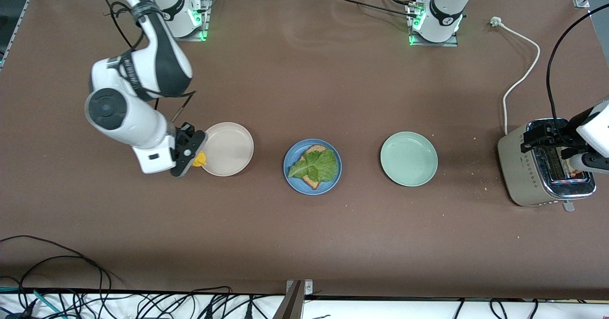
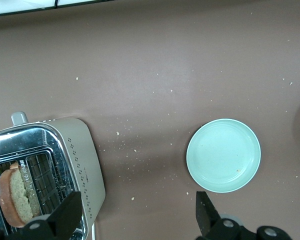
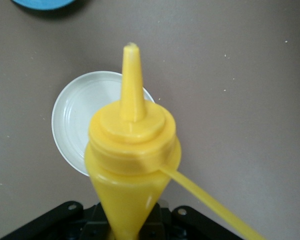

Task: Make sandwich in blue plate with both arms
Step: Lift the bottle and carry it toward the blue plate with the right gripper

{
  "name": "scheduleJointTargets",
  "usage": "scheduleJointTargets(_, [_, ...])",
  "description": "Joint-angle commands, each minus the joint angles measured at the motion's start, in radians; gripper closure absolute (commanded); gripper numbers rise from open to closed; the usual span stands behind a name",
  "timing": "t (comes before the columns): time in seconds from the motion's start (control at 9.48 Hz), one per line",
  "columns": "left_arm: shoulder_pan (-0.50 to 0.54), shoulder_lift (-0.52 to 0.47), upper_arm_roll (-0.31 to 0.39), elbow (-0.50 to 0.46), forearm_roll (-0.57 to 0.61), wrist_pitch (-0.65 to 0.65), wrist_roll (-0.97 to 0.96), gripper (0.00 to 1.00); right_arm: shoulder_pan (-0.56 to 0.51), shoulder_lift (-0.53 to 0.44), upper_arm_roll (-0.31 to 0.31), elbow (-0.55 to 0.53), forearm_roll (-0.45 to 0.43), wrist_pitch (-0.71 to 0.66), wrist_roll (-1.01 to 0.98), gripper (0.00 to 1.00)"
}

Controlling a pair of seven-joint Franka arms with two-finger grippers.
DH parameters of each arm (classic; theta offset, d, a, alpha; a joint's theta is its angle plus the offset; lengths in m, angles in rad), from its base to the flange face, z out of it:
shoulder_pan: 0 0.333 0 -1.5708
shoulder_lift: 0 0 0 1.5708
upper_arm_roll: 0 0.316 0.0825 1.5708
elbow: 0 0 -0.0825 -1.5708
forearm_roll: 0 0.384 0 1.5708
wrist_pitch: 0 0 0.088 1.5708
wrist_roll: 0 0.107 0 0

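The blue plate (image 1: 290, 168) lies mid-table with one brown bread slice (image 1: 315, 149) and a green lettuce leaf (image 1: 316, 166) on top of it. A second bread slice (image 2: 11, 196) stands in a slot of the toaster (image 1: 528, 167) at the left arm's end. My left gripper (image 1: 556, 144) hangs open and empty over the toaster; it also shows in the left wrist view (image 2: 135, 220). My right gripper (image 1: 190, 153) is shut on a yellow squeeze bottle (image 3: 132, 150) beside the beige plate (image 1: 228, 149), toward the right arm's end.
An empty pale green plate (image 1: 408, 159) lies between the blue plate and the toaster, and shows in the left wrist view (image 2: 223, 155). The toaster's white cord (image 1: 523, 74) runs toward the left arm's base. Crumbs lie around the toaster. Cables hang along the table's front edge.
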State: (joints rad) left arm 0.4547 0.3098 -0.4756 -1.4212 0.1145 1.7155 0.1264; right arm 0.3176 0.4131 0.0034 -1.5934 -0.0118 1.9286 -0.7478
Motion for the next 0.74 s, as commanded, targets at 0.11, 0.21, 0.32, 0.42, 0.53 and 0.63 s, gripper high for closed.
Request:
scheduleJointTargets(0.11, [-0.002,-0.006,-0.002,0.011,0.005,-0.019,0.012,0.0,0.145,0.026,-0.007,0.056,-0.218,-0.077,0.085,1.0])
scheduleJointTargets(0.21, [-0.004,-0.008,-0.001,0.011,0.005,-0.019,0.012,0.0,0.19,0.03,-0.005,0.056,-0.296,-0.079,0.099,1.0])
scheduleJointTargets(0.32, [-0.002,-0.008,-0.001,0.011,0.005,-0.019,0.013,0.0,0.24,0.041,-0.006,0.056,-0.368,-0.08,0.099,1.0])
scheduleJointTargets(0.42, [-0.004,-0.006,0.0,0.011,0.005,-0.019,0.013,0.0,0.286,0.064,-0.007,0.058,-0.451,-0.08,0.097,1.0])
scheduleJointTargets(0.53, [-0.002,-0.008,0.0,0.011,0.007,-0.019,0.013,0.0,0.34,0.093,-0.007,0.084,-0.55,-0.101,0.097,1.0])
scheduleJointTargets(0.63, [-0.002,-0.008,0.0,0.011,0.005,-0.019,0.015,0.0,0.385,0.152,-0.007,0.177,-0.613,-0.185,0.097,1.0])
